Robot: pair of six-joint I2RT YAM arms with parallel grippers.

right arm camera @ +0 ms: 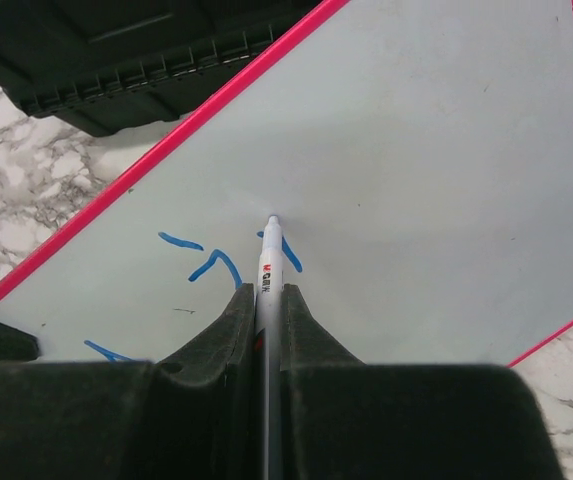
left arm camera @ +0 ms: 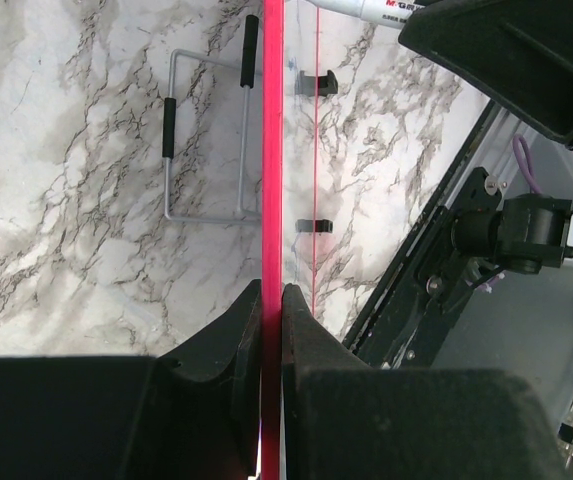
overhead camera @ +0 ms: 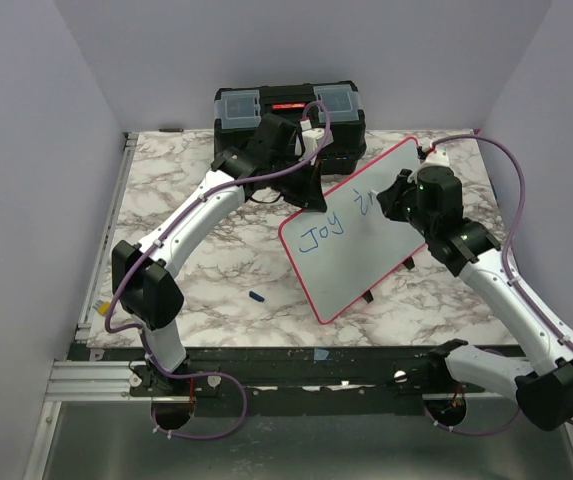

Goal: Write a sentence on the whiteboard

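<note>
Marble table (overhead camera: 196, 290), black toolbox (overhead camera: 241, 120) behind: left fingers (left arm camera: 236, 330) pinch the whiteboard (overhead camera: 356, 260) by its rim, right fingers (right arm camera: 228, 330) clamp a marker (right arm camera: 269, 270).

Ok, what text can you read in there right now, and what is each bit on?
"Joy": blue handwriting on the whiteboard.
Blue strokes after it: unfinished, not readable.
"M-GR": red print on the marker, rest hidden.
Red strip on the toolbox: too small to read.
</note>
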